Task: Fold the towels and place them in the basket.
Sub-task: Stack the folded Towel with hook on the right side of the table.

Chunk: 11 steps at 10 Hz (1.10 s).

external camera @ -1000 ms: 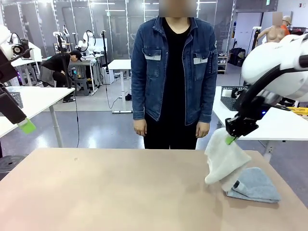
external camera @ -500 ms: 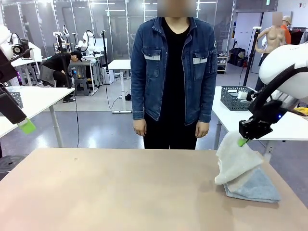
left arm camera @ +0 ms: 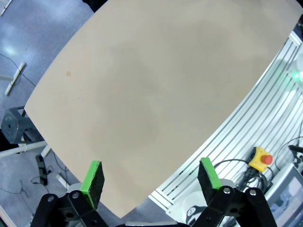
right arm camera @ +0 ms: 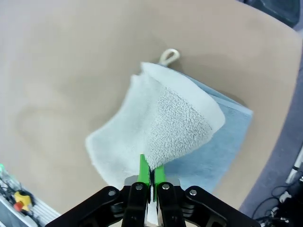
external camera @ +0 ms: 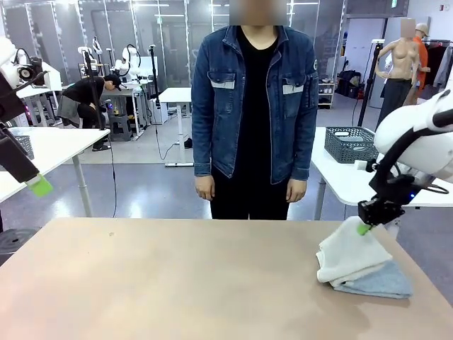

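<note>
Right gripper (external camera: 365, 228) had its fingers pinched on the cream towel's (external camera: 348, 256) edge, draped over the blue towel (external camera: 379, 281) at the worktop's (external camera: 177, 283) right end. Best drawn across level, edges matched. Left gripper (left arm camera: 149, 182) hung open.

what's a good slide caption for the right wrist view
Right gripper shut on an edge of the cream towel, folding it atop the blue towel on the table.
</note>
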Tool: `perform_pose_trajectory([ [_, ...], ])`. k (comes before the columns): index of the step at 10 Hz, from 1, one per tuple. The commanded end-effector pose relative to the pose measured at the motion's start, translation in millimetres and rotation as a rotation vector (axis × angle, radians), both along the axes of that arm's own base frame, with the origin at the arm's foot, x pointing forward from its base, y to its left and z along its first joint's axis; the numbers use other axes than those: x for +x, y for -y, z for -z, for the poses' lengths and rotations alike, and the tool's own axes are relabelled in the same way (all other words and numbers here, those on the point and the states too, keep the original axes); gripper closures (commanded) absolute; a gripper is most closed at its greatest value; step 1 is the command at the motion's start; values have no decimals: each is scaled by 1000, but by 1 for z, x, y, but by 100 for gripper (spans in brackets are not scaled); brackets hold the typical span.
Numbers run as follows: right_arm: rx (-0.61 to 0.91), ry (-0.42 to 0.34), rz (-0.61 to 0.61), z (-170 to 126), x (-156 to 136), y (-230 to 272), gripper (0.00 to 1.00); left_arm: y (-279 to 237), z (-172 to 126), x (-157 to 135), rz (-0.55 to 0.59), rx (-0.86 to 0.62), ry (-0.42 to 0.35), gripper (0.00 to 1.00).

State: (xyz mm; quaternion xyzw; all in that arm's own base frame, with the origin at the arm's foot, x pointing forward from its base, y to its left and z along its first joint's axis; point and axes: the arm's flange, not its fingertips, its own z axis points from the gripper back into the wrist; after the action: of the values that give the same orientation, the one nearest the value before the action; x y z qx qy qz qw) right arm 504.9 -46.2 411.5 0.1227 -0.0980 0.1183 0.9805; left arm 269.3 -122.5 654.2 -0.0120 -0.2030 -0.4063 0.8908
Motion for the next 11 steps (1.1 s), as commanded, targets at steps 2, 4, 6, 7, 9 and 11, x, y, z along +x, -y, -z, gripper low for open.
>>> perform_pose_trajectory([
  [2,-125,-31,-30,11,-10,16,96,0,2,0,0,-3,17,0],
  [4,-155,-97,-5,21,-11,22,96,0,2,0,0,-3,17,0],
  [6,-178,-107,3,24,-9,20,50,0,2,0,0,-3,17,0],
  [7,-180,-108,8,21,-10,18,50,0,2,0,0,-3,17,0],
  [9,-212,-101,20,13,-12,17,50,0,2,0,0,-3,17,0],
  [11,-247,-51,17,-6,-21,12,11,0,2,0,0,-3,17,0],
])
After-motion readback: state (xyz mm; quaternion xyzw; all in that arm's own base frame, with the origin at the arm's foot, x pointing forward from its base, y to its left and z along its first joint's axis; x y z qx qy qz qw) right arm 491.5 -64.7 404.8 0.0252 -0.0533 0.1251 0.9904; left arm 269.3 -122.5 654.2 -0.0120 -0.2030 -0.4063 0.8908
